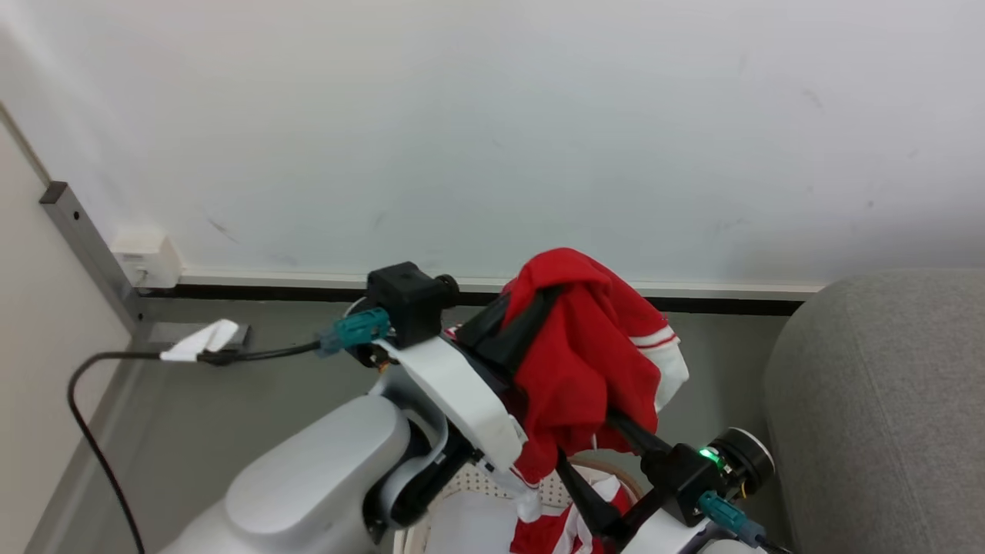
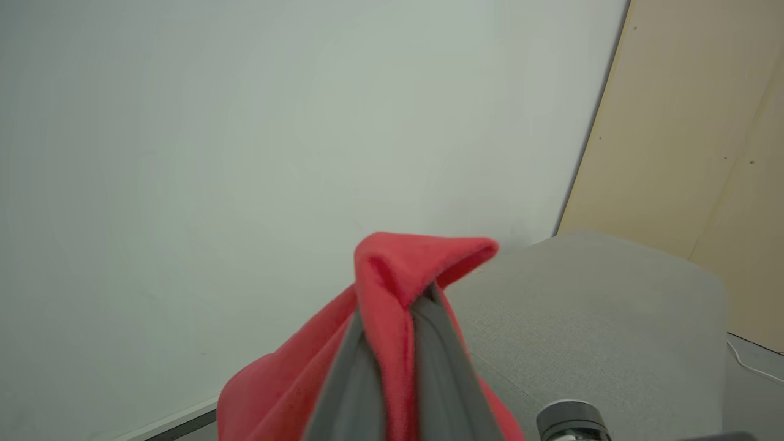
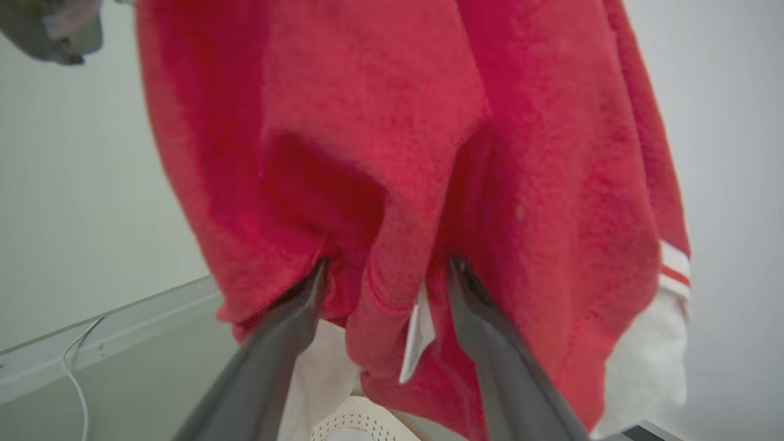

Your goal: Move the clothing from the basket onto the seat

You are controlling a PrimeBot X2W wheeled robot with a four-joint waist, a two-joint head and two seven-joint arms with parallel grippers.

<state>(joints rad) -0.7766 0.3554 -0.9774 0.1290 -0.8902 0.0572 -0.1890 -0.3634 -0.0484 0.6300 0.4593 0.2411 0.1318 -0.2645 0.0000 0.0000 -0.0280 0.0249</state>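
Indoors, grey seat [image 1: 885, 400] stands by pale wall [image 1: 492, 115]; left tool [image 2: 399, 318] grips clothing [image 1: 585, 362]

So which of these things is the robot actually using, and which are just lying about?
Part of the job: red clothing, pinched in the left gripper; basket; grey seat; right gripper, open, tips in the cloth.
Lying about: black cable; white wall box.
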